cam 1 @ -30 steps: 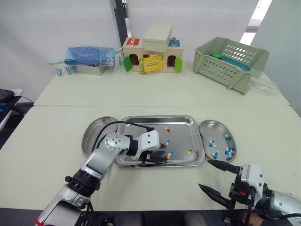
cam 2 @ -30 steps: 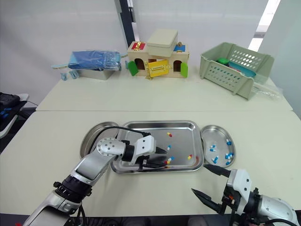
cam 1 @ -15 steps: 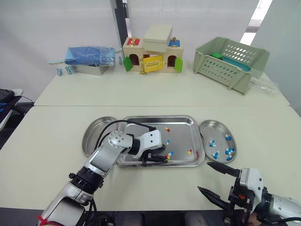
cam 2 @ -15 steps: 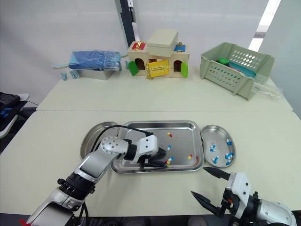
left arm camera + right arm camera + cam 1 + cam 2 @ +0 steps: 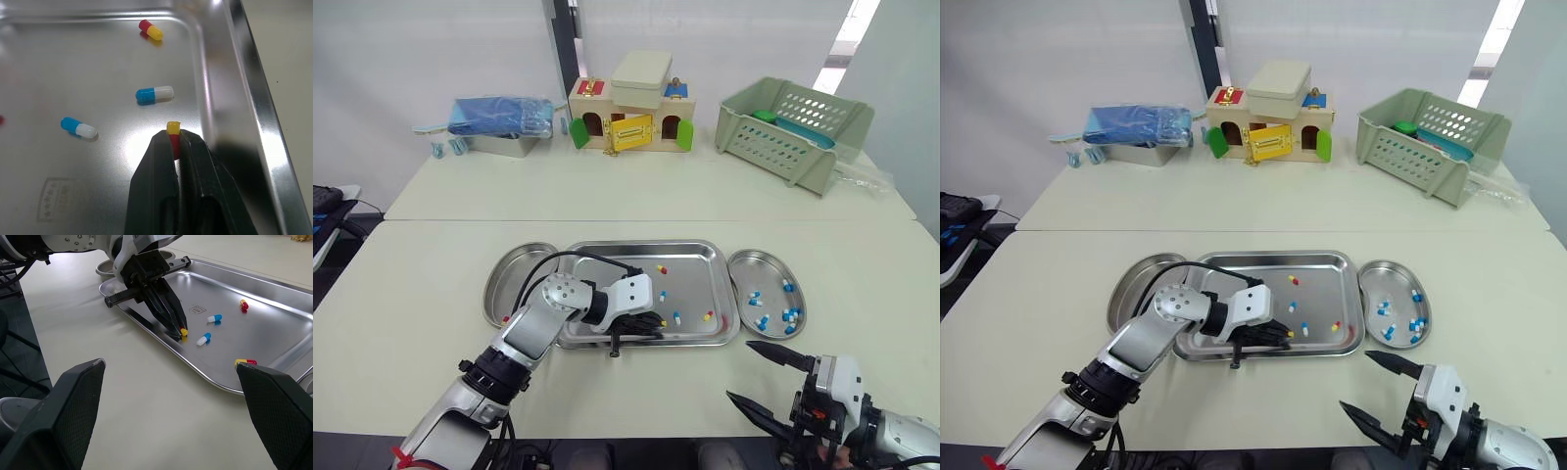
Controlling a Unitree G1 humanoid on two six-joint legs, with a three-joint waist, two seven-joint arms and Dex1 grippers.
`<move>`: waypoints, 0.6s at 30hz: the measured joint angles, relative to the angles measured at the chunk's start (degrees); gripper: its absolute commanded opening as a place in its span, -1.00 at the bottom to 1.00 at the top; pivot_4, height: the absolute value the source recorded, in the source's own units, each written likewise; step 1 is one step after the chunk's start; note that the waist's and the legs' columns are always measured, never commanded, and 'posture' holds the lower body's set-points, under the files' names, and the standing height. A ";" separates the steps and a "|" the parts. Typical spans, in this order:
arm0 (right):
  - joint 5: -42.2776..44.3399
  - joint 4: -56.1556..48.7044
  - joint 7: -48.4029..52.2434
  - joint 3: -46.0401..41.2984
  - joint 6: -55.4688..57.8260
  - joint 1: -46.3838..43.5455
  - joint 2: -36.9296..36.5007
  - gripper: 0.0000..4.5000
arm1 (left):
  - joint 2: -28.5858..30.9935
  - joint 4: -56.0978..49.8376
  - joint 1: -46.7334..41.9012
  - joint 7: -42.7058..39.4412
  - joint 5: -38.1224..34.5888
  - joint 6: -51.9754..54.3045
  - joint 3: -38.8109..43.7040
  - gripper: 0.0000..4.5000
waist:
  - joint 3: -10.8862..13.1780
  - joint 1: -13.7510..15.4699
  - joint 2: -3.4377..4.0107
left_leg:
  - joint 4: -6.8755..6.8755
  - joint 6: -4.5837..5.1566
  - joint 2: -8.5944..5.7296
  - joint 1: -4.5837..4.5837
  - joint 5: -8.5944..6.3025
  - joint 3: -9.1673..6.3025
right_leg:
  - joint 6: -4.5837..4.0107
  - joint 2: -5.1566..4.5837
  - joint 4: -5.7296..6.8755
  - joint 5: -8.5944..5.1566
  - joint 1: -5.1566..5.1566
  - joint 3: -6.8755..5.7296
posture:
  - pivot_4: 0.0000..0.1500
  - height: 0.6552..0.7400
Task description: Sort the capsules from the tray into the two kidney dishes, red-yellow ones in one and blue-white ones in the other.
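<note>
The left pincer (image 5: 176, 139) has just clamped a red-yellow capsule (image 5: 172, 128) — blue-white ones (image 5: 154, 94) lie just beyond its tips — seemingly ready for carrying off.

The tray (image 5: 247, 78) rim stands just beside the left gripper (image 5: 177, 141). Two blue-white capsules (image 5: 154, 94) (image 5: 78, 127) lie ahead of it, with seemingly bare floor between them.

Silver left arm (image 5: 527, 335) — white wrist, black cable, black-fingered tool (image 5: 174, 140).
</note>
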 measured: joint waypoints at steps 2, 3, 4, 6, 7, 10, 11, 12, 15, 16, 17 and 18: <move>0.00 0.00 -0.03 0.03 0.00 -0.04 0.00 1.00 | 0.01 -0.05 0.00 0.00 0.05 0.00 -0.03 -0.98 | 0.00 0.01 0.00 | 0.00 0.00 0.00 0.00 0.00 0.01 | 0.00 0.00 0.00 0.00 0.00 0.00 | 1.00 1.00; -0.01 0.00 -0.03 0.05 0.00 -0.02 0.00 1.00 | 0.03 -0.07 0.00 0.00 0.07 0.00 -0.04 -0.98 | 0.00 0.01 0.00 | 0.00 0.00 0.00 0.00 0.00 0.00 | 0.00 0.00 0.00 0.00 0.00 0.00 | 1.00 1.00; -0.02 0.01 -0.03 0.08 0.00 -0.01 0.00 1.00 | 0.05 -0.08 0.00 0.00 0.08 0.00 -0.04 -0.98 | 0.00 0.00 0.00 | 0.00 0.00 0.00 0.00 0.00 0.00 | 0.00 0.00 0.00 0.00 0.00 0.00 | 1.00 1.00; -0.02 0.02 -0.03 0.09 0.00 0.01 0.01 1.00 | 0.08 -0.17 0.00 -0.01 0.07 0.02 -0.04 -0.98 | 0.00 0.00 0.00 | 0.00 0.00 0.00 0.00 0.00 0.00 | 0.00 0.00 0.00 0.00 0.00 0.00 | 1.00 1.00; -0.02 0.02 -0.03 0.09 0.00 0.02 0.02 1.00 | 0.12 -0.28 0.01 -0.02 0.02 0.11 -0.04 -0.98 | 0.00 0.00 0.00 | 0.00 0.00 0.00 0.00 0.00 0.00 | 0.00 0.00 0.00 0.00 0.00 0.00 | 1.00 1.00; -0.02 0.02 0.10 0.09 -0.09 0.23 0.03 1.00 | 0.65 -1.23 0.09 -0.04 -0.73 1.49 0.38 -0.98 | 0.00 0.00 0.00 | 0.00 0.00 0.00 -0.01 0.00 0.00 | 0.00 0.00 0.00 0.00 -0.01 0.00 | 1.00 1.00; -0.01 0.02 0.35 0.09 -0.17 0.34 0.00 1.00 | 1.17 -2.34 0.28 -0.02 -1.22 2.46 0.73 -0.98 | 0.00 -0.03 0.00 | 0.00 0.00 0.00 -0.02 0.00 0.00 | 0.00 0.00 0.00 0.00 -0.02 0.00 | 1.00 1.00; 0.01 0.03 0.65 0.09 -0.34 0.53 -0.11 1.00 | 1.78 -3.64 0.56 -0.01 -2.22 3.60 1.66 -0.98 | 0.00 -0.06 0.00 | 0.00 0.00 0.00 -0.02 0.00 0.00 | 0.00 0.00 0.00 0.00 -0.02 0.00 | 1.00 1.00; 0.05 0.12 2.37 0.08 -1.06 0.87 -1.22 1.00 | 4.36 -7.81 1.69 0.45 -4.39 6.85 5.61 -0.98 | 0.00 -0.14 0.00 | -0.01 0.00 0.01 0.00 0.00 -0.01 | 0.00 0.00 0.00 0.00 -0.02 0.01 | 1.00 1.00; 0.05 0.21 3.22 0.06 -1.29 0.80 -1.78 1.00 | 5.55 -9.63 2.61 0.92 -5.24 8.21 7.45 -0.98 | 0.00 -0.20 0.00 | -0.02 0.00 0.01 0.00 0.00 -0.01 | 0.00 0.00 0.00 0.00 -0.02 0.01 | 1.00 1.00; 0.06 0.34 3.94 0.03 -1.47 0.76 -2.28 1.00 | 6.79 -11.20 3.51 1.48 -5.87 9.62 9.04 -0.98 | 0.00 -0.18 0.00 | -0.02 0.00 0.01 0.00 0.00 -0.02 | 0.00 0.00 0.00 0.00 -0.01 0.00 | 1.00 1.00; 0.07 0.58 4.71 0.09 -1.77 0.53 -2.69 1.00 | 7.80 -12.67 4.53 2.01 -6.69 11.20 10.85 -0.98 | 0.00 -0.16 0.00 | -0.02 0.00 0.02 0.00 0.00 -0.02 | 0.00 0.00 0.00 0.00 -0.02 0.00 | 1.00 1.00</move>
